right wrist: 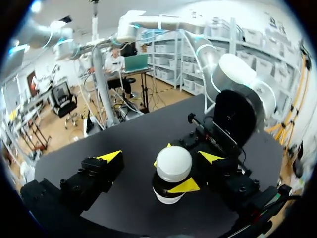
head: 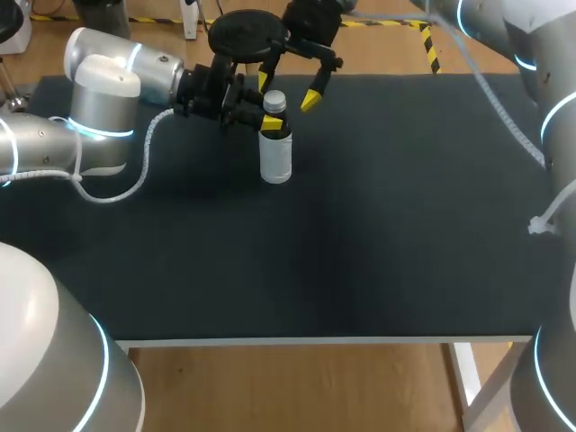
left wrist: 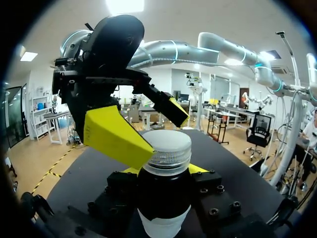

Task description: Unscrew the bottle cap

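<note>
1 white bottle [head: 275,160], our left gripper [head: 273,123] pinching its neck to stop spin (a brace), our right gripper [head: 288,88] spread astride the cap [head: 274,99], likely before twisting.

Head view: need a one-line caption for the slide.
Left gripper clamps the bottle just below its cap; right gripper hovers around the cap, jaws open.

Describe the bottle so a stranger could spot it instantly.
On the black table, look to the far side where both arms meet. The bottle stands upright there, white with a pale ribbed cap, gripped by the left arm's black, yellow-tipped jaws.
</note>
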Controlling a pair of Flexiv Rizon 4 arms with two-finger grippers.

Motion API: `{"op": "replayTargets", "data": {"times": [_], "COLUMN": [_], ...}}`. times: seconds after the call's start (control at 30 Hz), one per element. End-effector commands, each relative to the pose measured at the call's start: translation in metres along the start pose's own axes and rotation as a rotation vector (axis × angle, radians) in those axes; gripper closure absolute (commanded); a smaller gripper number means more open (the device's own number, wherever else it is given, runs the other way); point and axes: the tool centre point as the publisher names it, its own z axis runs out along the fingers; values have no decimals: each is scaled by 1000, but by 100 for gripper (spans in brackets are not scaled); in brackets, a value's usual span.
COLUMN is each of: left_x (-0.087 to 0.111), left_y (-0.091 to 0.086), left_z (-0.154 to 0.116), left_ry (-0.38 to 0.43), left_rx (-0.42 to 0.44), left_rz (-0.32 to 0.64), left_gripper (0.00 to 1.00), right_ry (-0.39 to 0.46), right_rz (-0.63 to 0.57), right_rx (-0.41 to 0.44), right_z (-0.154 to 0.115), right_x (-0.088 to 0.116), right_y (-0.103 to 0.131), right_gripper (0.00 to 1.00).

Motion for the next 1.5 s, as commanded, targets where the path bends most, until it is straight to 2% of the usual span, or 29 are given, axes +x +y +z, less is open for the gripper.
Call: {"op": "replayTargets", "data": {"times": [0.03, 0.1, 0.17, 0.33, 0.67, 0.97, 1.5], "left_x": [0, 0, 0, 0, 0, 0, 0], "left_y": [0, 0, 0, 0, 0, 0, 0], "left_z": [0, 0, 0, 0, 0, 0, 0], "left_ry": [2, 2, 2, 2, 2, 2, 2], "left_rx": [-1, -1, -1, -1, -1, -1, -1], "left_rz": [-1, -1, -1, -1, -1, -1, -1], "left_gripper": [100, 100, 100, 100, 100, 100, 100], "right_ry": [-137, -183, -229, -324, -401, -514, -620], "right_rz": [102, 120, 157, 214, 259, 306, 356], "right_rx": [-42, -68, -43, -49, -55, -49, -54], "right_z": [-1, 0, 4, 5, 8, 10, 17], "right_x": [-1, -1, -2, -1, -1, -4, -8], "right_y": [10, 12, 10, 5, 8, 15, 14], "right_gripper": [0, 0, 0, 0, 0, 0, 0]}}
